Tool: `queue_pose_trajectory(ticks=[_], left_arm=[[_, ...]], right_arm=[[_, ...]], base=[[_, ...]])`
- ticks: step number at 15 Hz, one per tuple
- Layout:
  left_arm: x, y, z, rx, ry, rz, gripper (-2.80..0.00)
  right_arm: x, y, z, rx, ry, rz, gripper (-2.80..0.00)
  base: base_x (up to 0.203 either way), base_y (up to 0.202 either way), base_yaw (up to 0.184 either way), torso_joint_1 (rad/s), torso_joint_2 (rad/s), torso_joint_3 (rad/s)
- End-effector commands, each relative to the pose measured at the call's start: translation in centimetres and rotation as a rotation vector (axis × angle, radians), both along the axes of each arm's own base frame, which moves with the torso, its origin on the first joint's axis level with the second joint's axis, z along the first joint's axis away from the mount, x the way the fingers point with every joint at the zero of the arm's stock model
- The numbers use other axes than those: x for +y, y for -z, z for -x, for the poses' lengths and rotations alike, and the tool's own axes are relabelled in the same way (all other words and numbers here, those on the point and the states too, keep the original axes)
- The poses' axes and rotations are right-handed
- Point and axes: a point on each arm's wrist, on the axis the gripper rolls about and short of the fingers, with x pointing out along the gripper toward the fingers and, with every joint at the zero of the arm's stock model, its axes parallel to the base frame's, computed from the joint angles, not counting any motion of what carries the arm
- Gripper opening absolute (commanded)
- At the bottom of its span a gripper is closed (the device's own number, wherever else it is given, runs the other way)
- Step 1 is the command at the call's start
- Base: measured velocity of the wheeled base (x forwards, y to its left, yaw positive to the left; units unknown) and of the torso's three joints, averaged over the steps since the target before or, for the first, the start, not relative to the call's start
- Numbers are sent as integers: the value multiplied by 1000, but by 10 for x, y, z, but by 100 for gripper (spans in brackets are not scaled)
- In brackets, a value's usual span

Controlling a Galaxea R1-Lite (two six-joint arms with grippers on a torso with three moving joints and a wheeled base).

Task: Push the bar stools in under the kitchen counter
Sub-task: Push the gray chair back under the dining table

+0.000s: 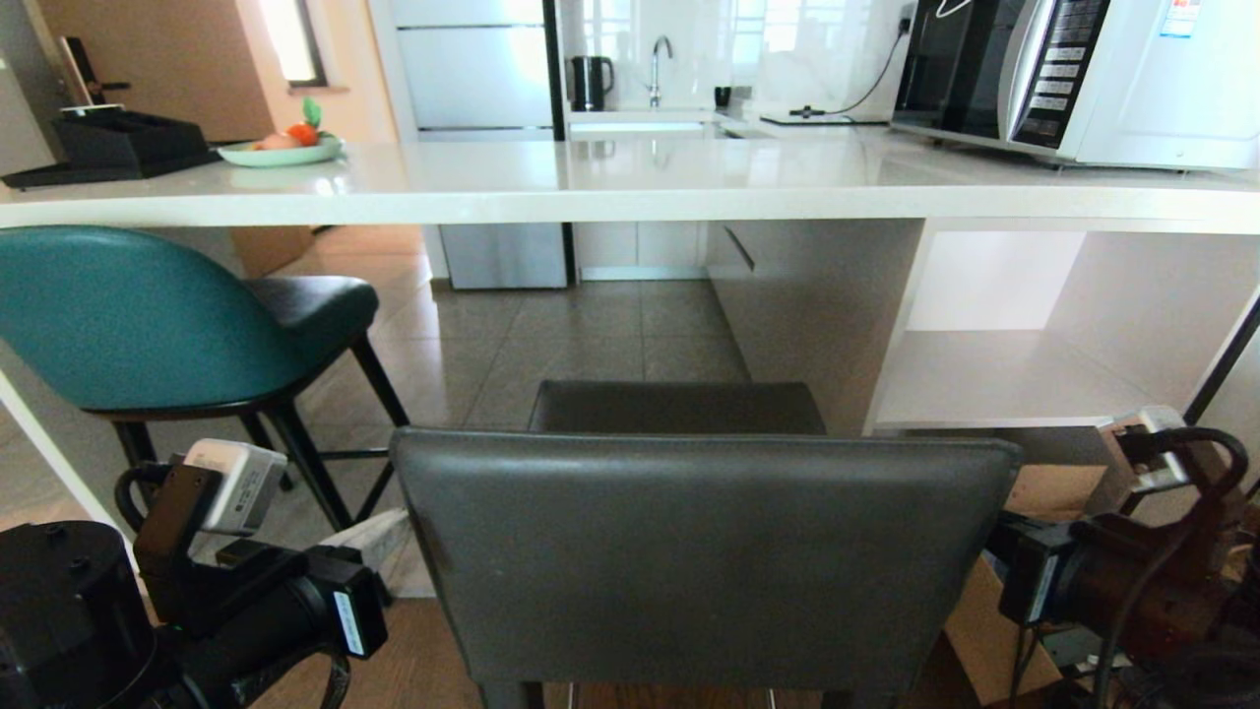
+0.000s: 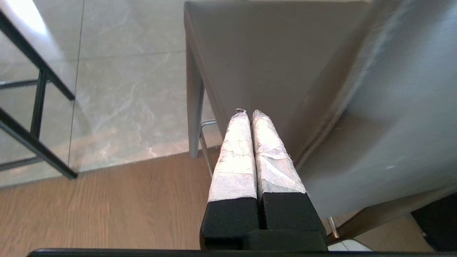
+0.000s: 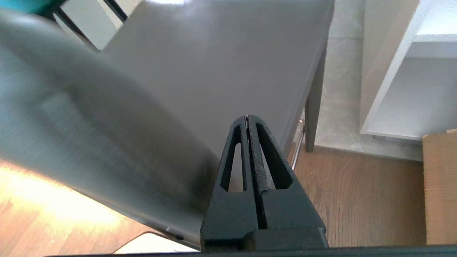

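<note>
From my head camera, the grey stool (image 1: 704, 551) stands directly before me, its square back close and its seat pointing toward the white counter (image 1: 630, 182), the seat's far edge short of the counter's front edge as far as I can judge. The teal stool (image 1: 148, 315) sits to my left, partly under the counter's overhang. My two arms flank the grey stool's back, one at each lower corner of the view. On the counter rest a microwave (image 1: 1083, 74), a plate of fruit (image 1: 281, 148) and a black tray (image 1: 113, 148).

At my left wrist, my left tool (image 2: 246, 113) is clenched, its taped fingers (image 2: 234, 157) pressed together and empty, just beside the grey stool's left edge above the wood floor (image 2: 107, 210).

At my right wrist, my right tool (image 3: 247, 117) is likewise clenched on nothing, close against the stool's right side.
</note>
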Motion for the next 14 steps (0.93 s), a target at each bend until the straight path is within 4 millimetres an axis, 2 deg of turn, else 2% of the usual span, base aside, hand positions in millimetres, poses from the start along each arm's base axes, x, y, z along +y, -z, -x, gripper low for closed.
queue_pose_trajectory(ticks=[1,6,9,11,14], left_arm=[[0,5,-1,23,-3,-6,-280],[-10,14,-20,60,-13,-17,-280],[-18,31,-38,74,-28,-31,-280],[-23,33,-49,5,-36,0,-280],[-25,37,-53,3,-37,-9,-280]], right_arm=[[8,11,-13,48,-13,22,-280],[14,19,-23,60,-18,27,-280],[17,20,-30,42,-17,18,-280],[17,20,-30,43,-17,11,-280],[20,18,-35,30,-31,0,-280]], base=[[0,0,0,0,0,0],[0,0,0,0,0,0],[0,0,0,0,0,0],[0,0,0,0,0,0],[0,0,0,0,0,0]])
